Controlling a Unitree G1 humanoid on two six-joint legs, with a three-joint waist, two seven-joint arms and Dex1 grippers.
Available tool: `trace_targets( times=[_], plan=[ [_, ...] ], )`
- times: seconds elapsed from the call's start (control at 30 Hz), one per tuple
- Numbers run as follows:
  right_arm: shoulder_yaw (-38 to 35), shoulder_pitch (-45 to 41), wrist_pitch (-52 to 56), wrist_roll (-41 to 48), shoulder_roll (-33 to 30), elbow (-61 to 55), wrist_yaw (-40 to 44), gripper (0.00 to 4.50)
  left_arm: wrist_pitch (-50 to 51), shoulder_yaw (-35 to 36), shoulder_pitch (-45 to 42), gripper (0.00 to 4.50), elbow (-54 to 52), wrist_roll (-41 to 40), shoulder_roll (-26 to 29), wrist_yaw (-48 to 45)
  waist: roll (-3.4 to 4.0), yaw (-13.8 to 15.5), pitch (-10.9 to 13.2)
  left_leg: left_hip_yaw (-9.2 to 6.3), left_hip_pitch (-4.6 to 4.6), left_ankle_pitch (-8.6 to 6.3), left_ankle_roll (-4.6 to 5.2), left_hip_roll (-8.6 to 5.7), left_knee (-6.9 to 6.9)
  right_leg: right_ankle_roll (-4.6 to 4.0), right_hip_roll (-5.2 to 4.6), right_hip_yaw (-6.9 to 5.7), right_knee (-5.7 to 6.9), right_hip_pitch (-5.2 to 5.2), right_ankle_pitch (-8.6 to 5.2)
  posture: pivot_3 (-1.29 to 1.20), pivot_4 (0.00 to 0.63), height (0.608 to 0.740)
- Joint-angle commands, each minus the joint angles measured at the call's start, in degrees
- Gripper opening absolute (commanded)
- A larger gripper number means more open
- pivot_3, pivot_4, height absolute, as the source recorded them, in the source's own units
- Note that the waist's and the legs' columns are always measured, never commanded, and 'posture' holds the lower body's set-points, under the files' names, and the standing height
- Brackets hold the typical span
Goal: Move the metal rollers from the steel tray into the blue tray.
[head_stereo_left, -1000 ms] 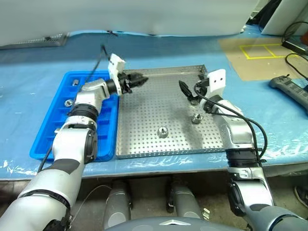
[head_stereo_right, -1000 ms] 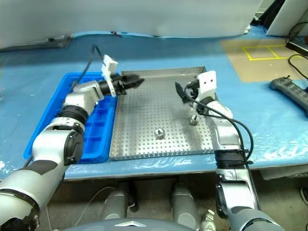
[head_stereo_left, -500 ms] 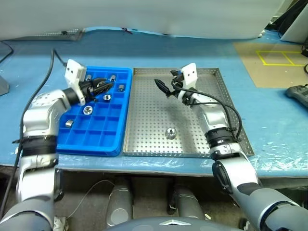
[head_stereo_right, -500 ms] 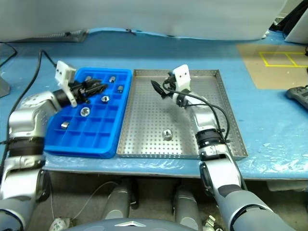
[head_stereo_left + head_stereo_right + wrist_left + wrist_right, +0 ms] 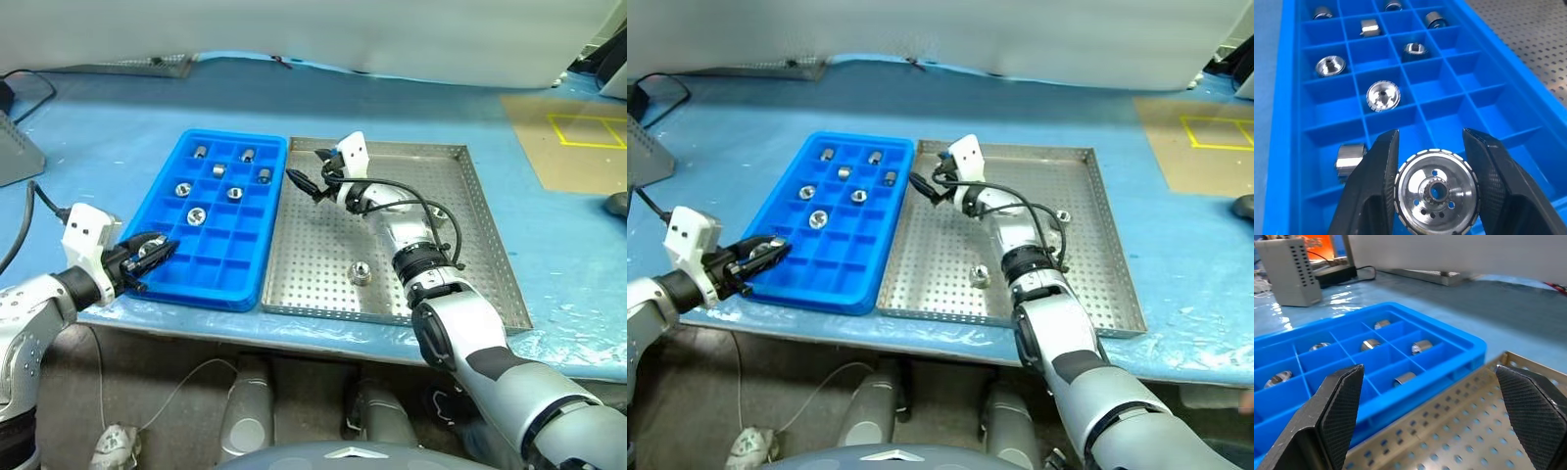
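Currently gripping a roller (image 5: 1436,195) between left gripper (image 5: 149,251) fingers, over the blue tray's (image 5: 257,284) near corner (eight already slotted). Right gripper (image 5: 306,183) spread empty above steel tray (image 5: 480,245), three rollers left. Risks dropping outside the rim if released early.

No text, label, brand, number or sign can be read anywhere in these pictures.
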Motion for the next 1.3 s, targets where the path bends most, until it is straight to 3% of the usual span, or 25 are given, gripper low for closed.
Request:
trace_targets(
  times=[0.03,0.1,0.2,0.33,0.57,0.77,0.9,1.07,1.17,1.3],
  plan=[
    [-0.8,-1.3,-1.9,-0.1,-0.5,-1.1,0.5,4.5,-3.1,-1.6,-1.1,2.67,1.3,0.1,-0.1,0.8,0.0,0.3,0.0,-0.01,0.01,0.0,0.0,-0.02,0.0,0.06,0.0,0.01,-0.01,0.01,-0.03,0.33,0.15,0.74],
    [-1.0,-0.4,-1.7,-0.2,-1.4,-2.2,0.1,4.5,-1.3,-1.7,-5.0,3.32,3.3,-3.5,-0.8,0.7,0.0,0.5,0.0,-0.01,0.0,0.0,0.0,-0.05,0.0,0.16,-0.01,0.03,-0.01,0.02,-0.09,0.29,0.15,0.74],
    [-1.5,1.1,-1.2,-0.1,-2.8,-4.4,-0.8,4.5,-0.9,-3.3,-11.2,3.32,6.7,-6.3,-0.1,-1.3,-0.01,0.7,0.0,-0.01,0.0,0.06,-0.09,-0.05,0.01,0.01,0.01,0.03,0.08,-0.01,0.0,0.21,0.15,0.74],
    [-2.5,6.3,2.8,1.1,-6.0,-14.4,-2.0,4.5,-1.5,-10.7,-25.2,3.32,15.4,-9.4,0.0,-9.3,-0.03,0.0,0.0,-0.02,0.02,0.14,-0.2,-0.08,0.04,0.0,0.02,0.08,0.22,-0.03,0.02,0.09,0.15,0.74],
    [-5.8,22.0,17.8,2.4,-15.7,-43.5,-5.5,4.5,-14.7,-36.8,-43.8,3.32,37.6,2.3,-2.8,-34.5,-0.05,-3.6,0.0,0.24,0.05,0.2,-0.24,-0.35,0.14,0.17,0.02,0.56,0.07,-0.03,0.06,-0.21,0.15,0.74],
    [-12.1,33.4,27.9,3.5,-21.1,-61.0,-10.7,4.5,-32.0,-49.1,-54.3,3.32,61.3,14.4,-14.3,-44.3,-0.08,-7.9,-0.1,0.52,0.05,0.13,-0.12,-0.27,0.14,0.23,0.11,0.71,-0.08,-0.11,0.1,-0.41,0.15,0.74],
    [-12.6,38.5,35.4,7.7,-21.5,-71.1,-10.4,4.5,-38.9,-42.9,-59.9,3.32,73.8,14.5,-20.1,-39.2,-0.08,-10.8,-0.1,0.63,0.08,-0.05,0.16,-0.3,0.23,0.23,0.14,0.74,-0.08,-0.11,0.1,-0.46,0.15,0.74],
    [-5.1,41.3,46.3,17.0,-20.2,-81.2,-5.4,4.5,-41.1,-22.9,-67.8,3.32,85.0,4.8,-19.8,-20.8,-0.1,-11.9,0.0,0.64,0.1,-0.04,0.13,0.14,0.5,-0.06,0.68,0.72,-0.11,-0.12,0.29,-0.4,0.15,0.74],
    [2.6,38.7,48.9,16.7,-18.8,-79.8,-3.6,4.5,-42.6,-17.0,-68.5,3.32,86.1,3.7,-17.6,-14.8,-0.09,-11.6,0.0,0.55,0.37,0.03,0.01,0.19,0.46,0.03,0.77,0.71,-0.09,0.01,0.24,-0.34,0.15,0.74],
    [14.6,35.4,51.3,11.9,-20.1,-71.3,0.5,4.5,-43.6,-15.9,-63.7,3.32,79.5,5.4,-14.9,-13.4,-0.12,-9.6,0.0,0.46,0.55,0.04,-0.03,0.17,0.39,0.25,0.71,0.72,-0.18,0.32,0.11,-0.2,0.15,0.74]
  ],
)
